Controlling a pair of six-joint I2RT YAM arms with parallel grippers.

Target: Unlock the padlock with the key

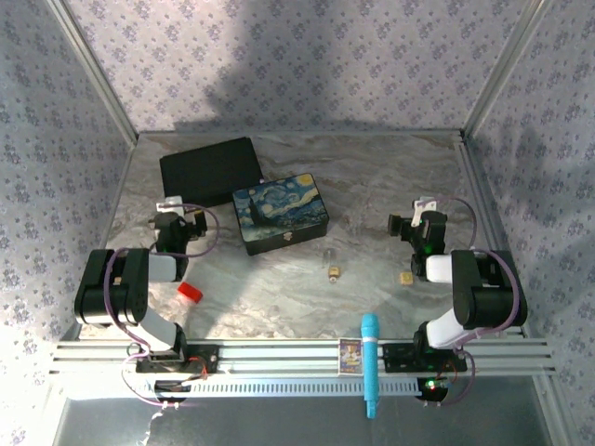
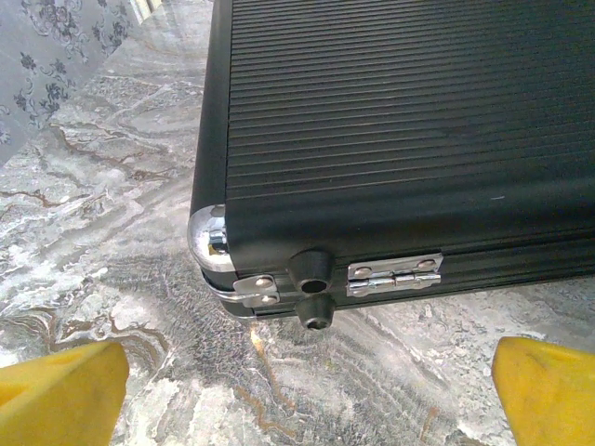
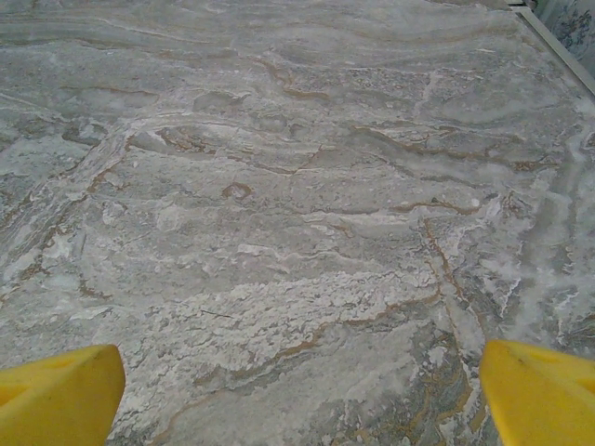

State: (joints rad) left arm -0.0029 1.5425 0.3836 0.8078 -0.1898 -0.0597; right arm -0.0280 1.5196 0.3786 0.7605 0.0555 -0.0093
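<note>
Left claw point(image 2: 297, 404) released, fingers spread, facing black case point(image 2: 400, 121) near worktop point(image 1: 390, 177) far-left corner, padlock point(image 1: 333, 271) mid-worktop toward near edge, key point(image 1: 327, 253) just beyond it, apart, right claw point(image 3: 297, 400) released over bare worktop by right edge

A grey marbled worktop with brownish veins point(image 1: 400, 177) lies between walls of pale lilac floral wallpaper point(image 1: 307, 46), with slanting silvery metal posts point(image 1: 93, 74) at the back corners and a broad soft shadow point(image 1: 270, 93) across the rear wall.
</note>
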